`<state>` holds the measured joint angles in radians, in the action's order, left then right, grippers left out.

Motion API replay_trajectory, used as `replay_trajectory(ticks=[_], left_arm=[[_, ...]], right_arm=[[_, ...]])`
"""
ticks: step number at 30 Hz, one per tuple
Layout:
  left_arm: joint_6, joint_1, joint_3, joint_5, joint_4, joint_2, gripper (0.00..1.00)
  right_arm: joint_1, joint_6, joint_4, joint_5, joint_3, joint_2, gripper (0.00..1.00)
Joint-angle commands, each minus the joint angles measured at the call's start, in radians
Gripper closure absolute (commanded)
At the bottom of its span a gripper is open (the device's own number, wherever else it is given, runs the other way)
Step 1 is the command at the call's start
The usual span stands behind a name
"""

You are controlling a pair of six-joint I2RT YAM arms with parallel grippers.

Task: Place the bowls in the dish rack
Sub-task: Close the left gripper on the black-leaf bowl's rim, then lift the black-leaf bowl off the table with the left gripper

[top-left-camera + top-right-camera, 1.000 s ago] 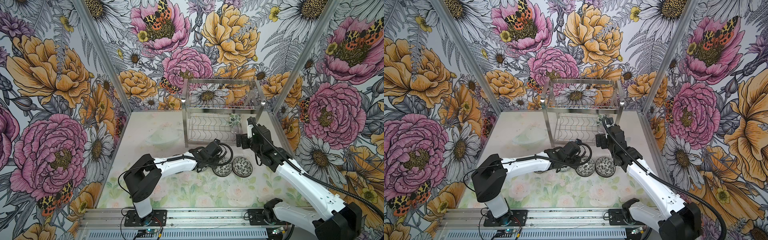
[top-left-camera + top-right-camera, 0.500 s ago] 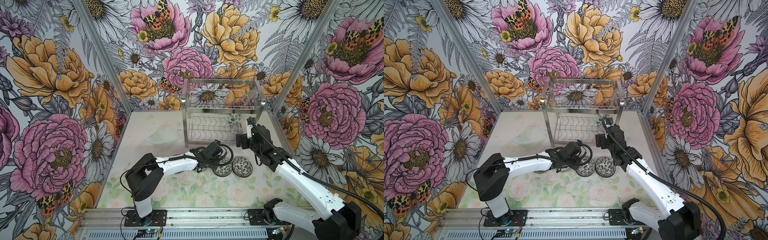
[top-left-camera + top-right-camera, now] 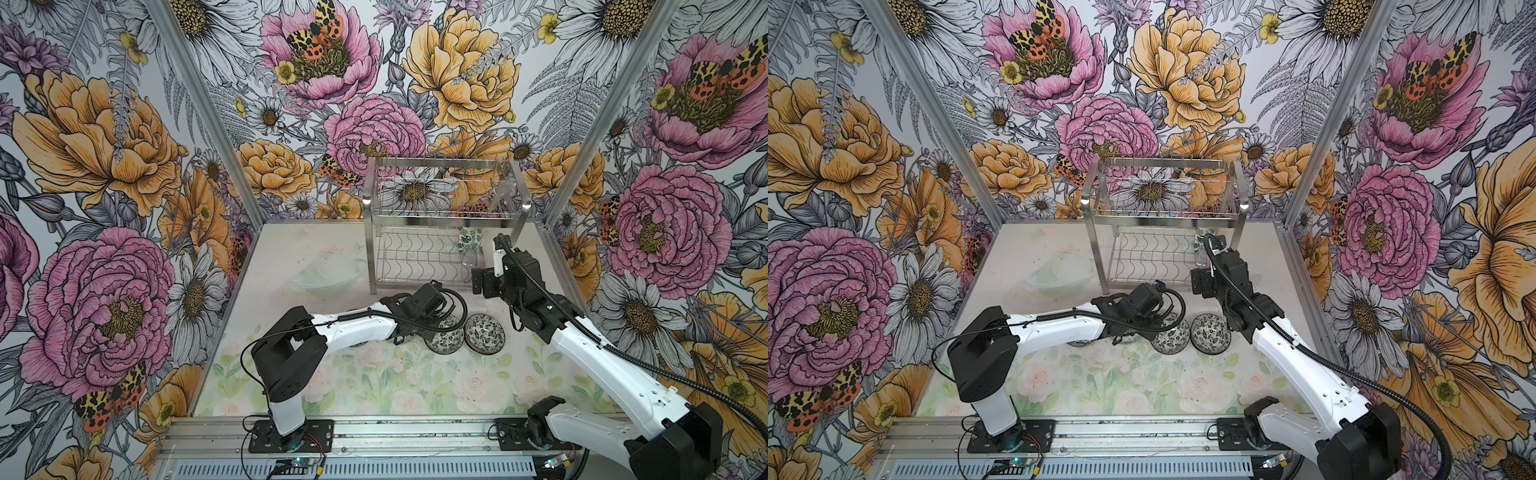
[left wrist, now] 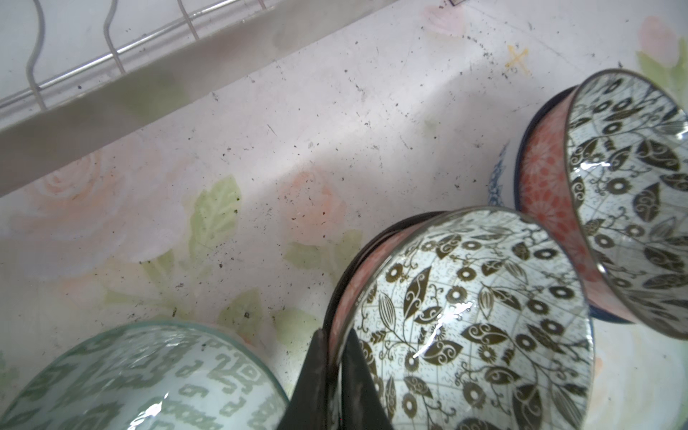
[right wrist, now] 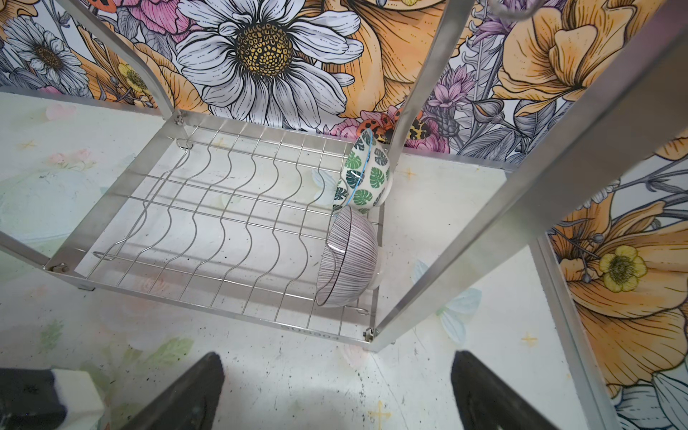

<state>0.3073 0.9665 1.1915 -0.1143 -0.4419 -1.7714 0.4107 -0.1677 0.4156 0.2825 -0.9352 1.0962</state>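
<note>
My left gripper (image 4: 334,337) is shut on the rim of a black-and-white floral bowl (image 4: 465,324) with a pink outside, which sits in another, dark-rimmed bowl on the table. A matching bowl (image 4: 629,193) stands just beyond it, and a pale green patterned bowl (image 4: 141,379) is on the other side. In both top views the two floral bowls (image 3: 446,338) (image 3: 484,333) lie in front of the dish rack (image 3: 444,224). A green-leaf bowl (image 5: 366,175) and a striped bowl (image 5: 348,260) stand on edge in the rack's lower shelf. My right gripper (image 5: 337,391) is open and holds nothing, by the rack's front right corner.
A faint pale-green bowl shape (image 3: 328,274) shows on the table left of the rack. A blue-patterned bowl (image 4: 499,178) peeks out behind the far floral bowl. The rack's front bar (image 4: 149,82) runs close by the left wrist. Flowered walls close in three sides.
The left gripper's jaws have closed onto the floral bowl's rim. Both arms have stayed almost where they were, and the right gripper has stayed open.
</note>
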Motion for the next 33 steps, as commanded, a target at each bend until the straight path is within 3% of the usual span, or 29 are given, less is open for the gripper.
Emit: replay_trajectory(ticks=[1,19,28,33], left_arm=[[0.006,0.005,0.021,-0.005,-0.016,0.035,1.00],[0.048,-0.057,0.007,0.004,0.054,0.176,1.00],[0.214,-0.167,-0.151,-0.050,0.286,0.330,1.00],[0.249,-0.193,-0.160,-0.088,0.354,0.351,1.00]], right_arm=[[-0.010,-0.003,-0.001,-0.005,-0.019,-0.011,0.03],[-0.010,-0.009,-0.001,-0.018,-0.016,-0.037,0.03],[-0.009,-0.022,0.020,-0.101,-0.034,-0.084,0.03],[0.024,-0.076,0.019,-0.167,-0.045,-0.080,0.03]])
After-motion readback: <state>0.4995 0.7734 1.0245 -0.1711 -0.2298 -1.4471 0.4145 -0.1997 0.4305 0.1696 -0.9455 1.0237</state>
